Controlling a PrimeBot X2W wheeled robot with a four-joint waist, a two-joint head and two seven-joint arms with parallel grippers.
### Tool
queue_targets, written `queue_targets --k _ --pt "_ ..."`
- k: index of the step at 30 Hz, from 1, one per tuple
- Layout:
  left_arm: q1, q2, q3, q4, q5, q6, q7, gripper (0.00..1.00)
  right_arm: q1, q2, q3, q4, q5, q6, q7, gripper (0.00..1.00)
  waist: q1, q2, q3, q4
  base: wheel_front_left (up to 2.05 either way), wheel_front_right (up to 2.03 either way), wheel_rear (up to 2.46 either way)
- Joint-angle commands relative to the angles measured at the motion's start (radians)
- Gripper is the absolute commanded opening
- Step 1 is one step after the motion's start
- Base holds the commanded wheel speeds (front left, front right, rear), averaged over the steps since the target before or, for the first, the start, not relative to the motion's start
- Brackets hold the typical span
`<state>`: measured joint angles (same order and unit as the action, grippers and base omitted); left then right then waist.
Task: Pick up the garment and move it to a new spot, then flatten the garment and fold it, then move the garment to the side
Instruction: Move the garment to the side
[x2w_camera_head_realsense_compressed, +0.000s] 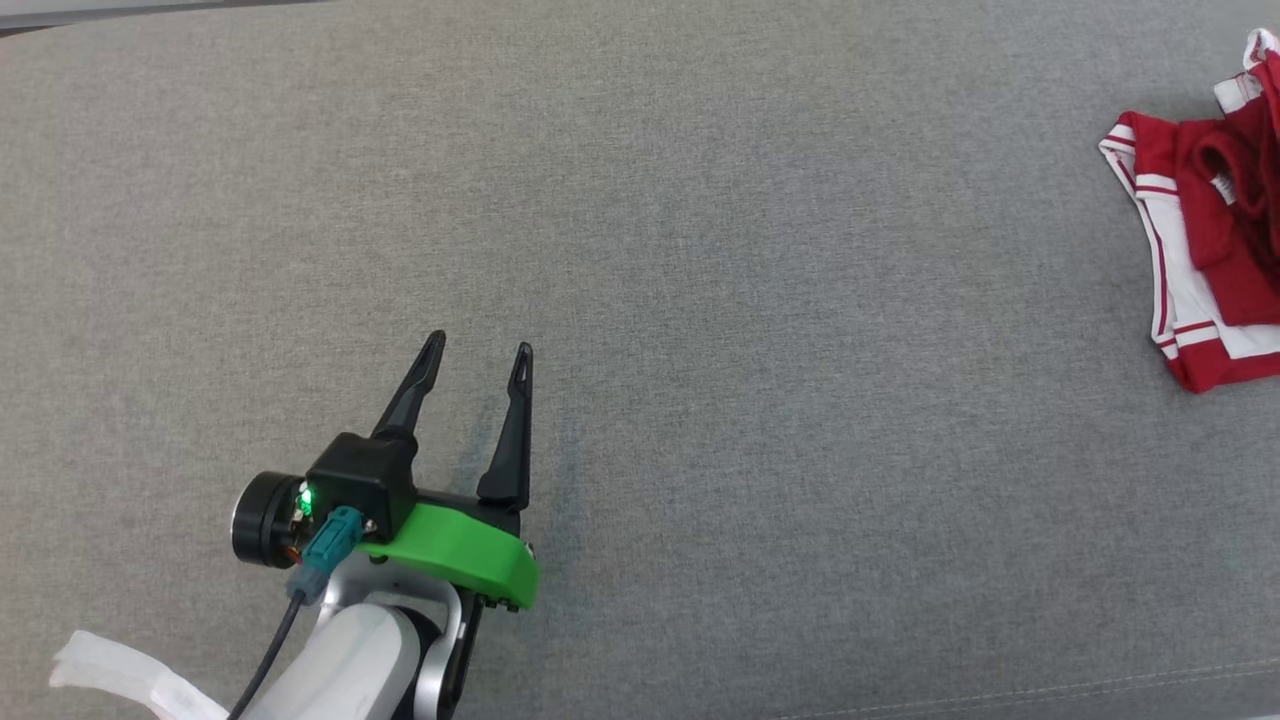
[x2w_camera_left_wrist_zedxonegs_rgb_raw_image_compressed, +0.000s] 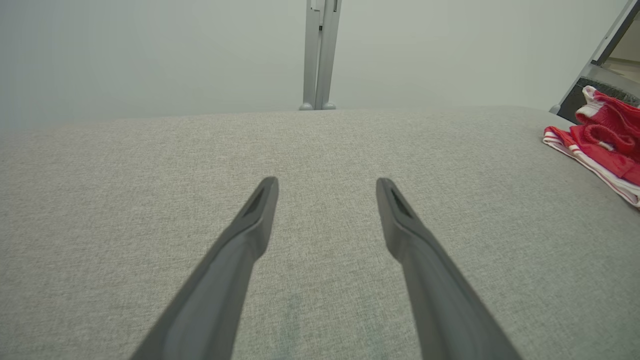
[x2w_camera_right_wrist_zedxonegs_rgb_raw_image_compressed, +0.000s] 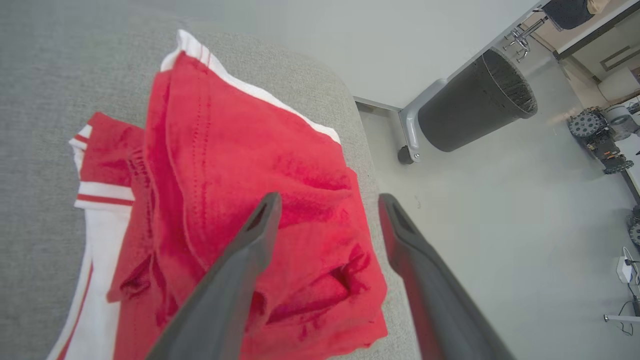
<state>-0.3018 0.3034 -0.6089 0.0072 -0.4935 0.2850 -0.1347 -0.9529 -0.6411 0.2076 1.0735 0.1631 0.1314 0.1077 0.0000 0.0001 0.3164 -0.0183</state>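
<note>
Here, head view: the left gripper (x2w_camera_head_realsense_compressed: 480, 345) hovers over the grey pad (x2w_camera_head_realsense_compressed: 700, 200), fingers apart and empty; the garment (x2w_camera_head_realsense_compressed: 1215, 250) lies folded at the pad's right edge, well apart. Left wrist view: fingers spread, garment at far right. Right wrist view: the right gripper (x2w_camera_right_wrist_zedxonegs_rgb_raw_image_compressed: 330, 200) is just above the garment, fingers apart, gripping nothing. Judgement: folding and side placement appear done; nothing evident remains.

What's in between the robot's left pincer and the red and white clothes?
Just the bare grey woven fabric surface. The head view shows it running from the open left pincer across to the red-and-white cloth garment at the right edge.
</note>
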Motion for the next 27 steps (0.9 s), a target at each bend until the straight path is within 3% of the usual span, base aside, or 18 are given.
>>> queue_targets --k 1,17,27 --pt "-0.016 0.008 0.005 0.003 -0.004 0.005 -0.005 1.0 -0.014 0.011 -0.009 0.004 -0.014 -0.002 -0.017 1.0 0.0 -0.0001 -0.005 -0.008 0.0 0.0 0.0" --pt "-0.049 0.001 0.079 0.084 -0.061 -0.012 -0.068 1.0 0.023 0.159 0.008 -0.096 0.018 -0.002 -0.168 1.0 0.0 -0.0001 -0.124 -0.049 0.0 0.0 0.0" --pt "0.01 -0.013 0.148 0.219 -0.118 -0.026 -0.114 1.0 0.171 0.271 -0.001 -0.213 0.074 -0.002 -0.277 1.0 0.0 -0.0001 -0.247 -0.048 0.0 0.0 0.0"
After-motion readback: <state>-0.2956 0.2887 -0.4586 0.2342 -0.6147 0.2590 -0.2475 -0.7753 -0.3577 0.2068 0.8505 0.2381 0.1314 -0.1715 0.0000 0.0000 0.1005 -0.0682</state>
